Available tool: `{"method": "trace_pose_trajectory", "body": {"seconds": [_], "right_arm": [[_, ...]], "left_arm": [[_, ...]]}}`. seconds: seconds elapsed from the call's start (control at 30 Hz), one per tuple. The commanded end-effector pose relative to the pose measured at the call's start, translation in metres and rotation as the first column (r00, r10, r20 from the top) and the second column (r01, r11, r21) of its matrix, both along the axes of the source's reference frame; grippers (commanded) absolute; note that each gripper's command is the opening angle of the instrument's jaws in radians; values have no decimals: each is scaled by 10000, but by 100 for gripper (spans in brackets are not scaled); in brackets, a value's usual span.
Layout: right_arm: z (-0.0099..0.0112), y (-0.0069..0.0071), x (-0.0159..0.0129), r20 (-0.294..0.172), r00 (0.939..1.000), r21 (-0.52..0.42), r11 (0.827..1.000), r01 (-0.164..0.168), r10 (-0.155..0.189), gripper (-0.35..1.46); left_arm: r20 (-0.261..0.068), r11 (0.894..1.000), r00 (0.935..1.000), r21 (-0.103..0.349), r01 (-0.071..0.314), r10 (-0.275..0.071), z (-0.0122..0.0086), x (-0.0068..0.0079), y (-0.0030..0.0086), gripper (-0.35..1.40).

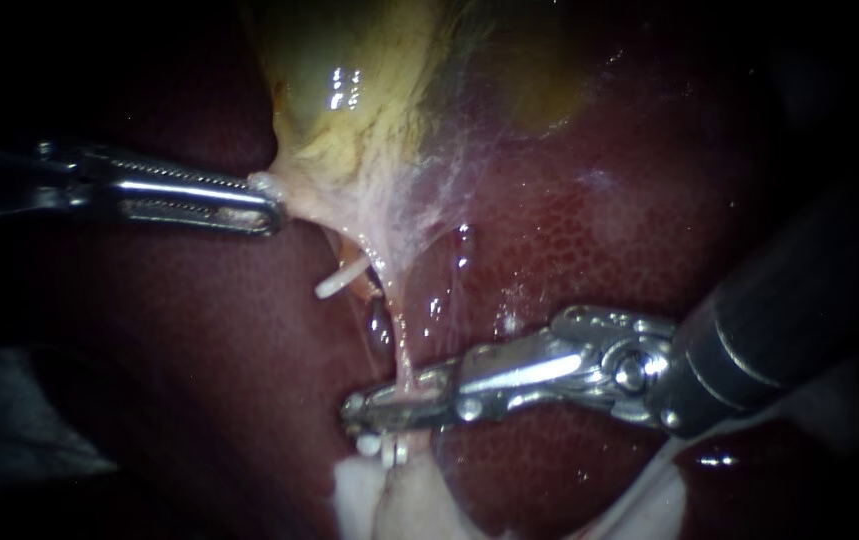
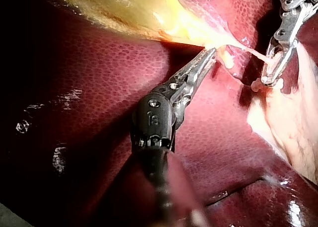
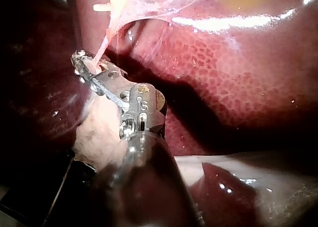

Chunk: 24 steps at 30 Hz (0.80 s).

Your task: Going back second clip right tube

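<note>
My left instrument (image 1: 271, 212) comes in from the left, its jaws shut on the pale lower edge of the yellow gallbladder (image 1: 349, 110); its wrist view shows the same hold (image 2: 211, 54). From that edge a thin pink tube (image 1: 401, 345) runs down, stretched taut. My right instrument (image 1: 361, 412) lies across the tube's lower end, with its long jaws closed from both sides on the tube (image 3: 102, 48). Just below the jaws a white clip (image 1: 370, 444) sits on the tube. A short whitish clip sticks out to the left of the taut tube.
Dark red liver (image 1: 589, 240) surrounds everything, wet and glossy. Pale fatty tissue (image 1: 389, 500) lies under the right instrument's jaws. Thin filmy membrane (image 1: 449, 170) spreads from the gallbladder over the liver. The dark shaft of the right instrument (image 1: 779, 330) comes in from the right.
</note>
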<state>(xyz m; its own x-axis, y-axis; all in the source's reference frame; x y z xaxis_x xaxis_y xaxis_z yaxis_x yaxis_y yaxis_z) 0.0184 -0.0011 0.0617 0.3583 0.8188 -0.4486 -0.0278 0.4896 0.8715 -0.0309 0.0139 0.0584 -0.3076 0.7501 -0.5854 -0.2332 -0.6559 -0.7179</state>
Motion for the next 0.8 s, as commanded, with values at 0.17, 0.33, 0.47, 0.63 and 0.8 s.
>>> {"method": "trace_pose_trajectory", "body": {"seconds": [0.17, 0.33, 0.47, 0.63, 0.8], "right_arm": [[14, 1, 8, -145, 9998, -327, 9994, -121, 116, 41], [37, 7, 6, 79, 9982, -726, 9957, -580, 588, 49], [56, 19, -5, 240, 9953, -885, 9919, -912, 937, 50], [65, 27, -18, 392, 9934, -920, 9903, -1041, 1080, 50], [64, 27, -23, 386, 9947, -1200, 9887, -904, 956, 50]], "left_arm": [[-1, 10000, 10000, -1, 3, -3, 0, 0, 0, -35], [-2, 10000, 10000, -2, 3, -3, 0, 0, 0, -35], [-2, 10000, 10000, -3, 3, -3, 0, 0, 0, -35], [-2, 10000, 10000, -3, 2, -2, 0, 0, -1, -35], [-1, 10000, 10000, -4, 0, 0, 0, 1, -1, -35]]}}
